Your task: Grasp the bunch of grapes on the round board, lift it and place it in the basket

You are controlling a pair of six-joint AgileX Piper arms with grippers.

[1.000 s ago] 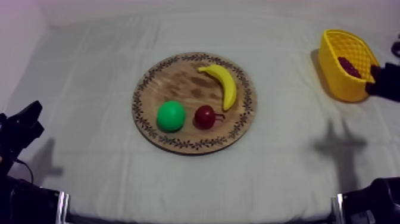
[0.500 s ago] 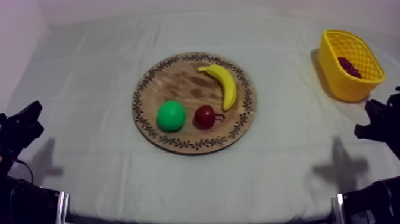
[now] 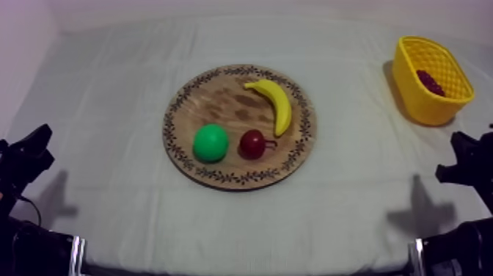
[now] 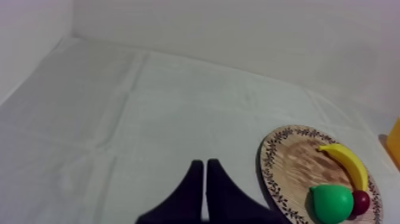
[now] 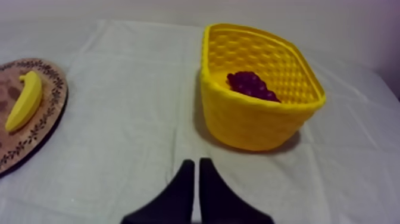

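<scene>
Placement looked finished: the bunch of grapes (image 5: 251,84) lay inside the yellow basket (image 5: 256,122), toward its near wall, and nothing else was in it. The basket stood on the table (image 3: 110,110) at about two o'clock from the wooden board (image 3: 220,99), well apart from it.

The board carried a banana (image 3: 275,104) at about two o'clock, a round green fruit (image 3: 210,142) at about eight and a small red fruit (image 3: 252,144) near six, just beside the green one.

The right gripper (image 5: 194,161) had its fingers pressed together on nothing and pointed toward the basket from the near side. The left gripper (image 4: 205,162) was likewise closed and empty, at the board's eight o'clock.

I judged that no grasp remained. The next move called only for the right arm to settle at rest, clear of the basket.
</scene>
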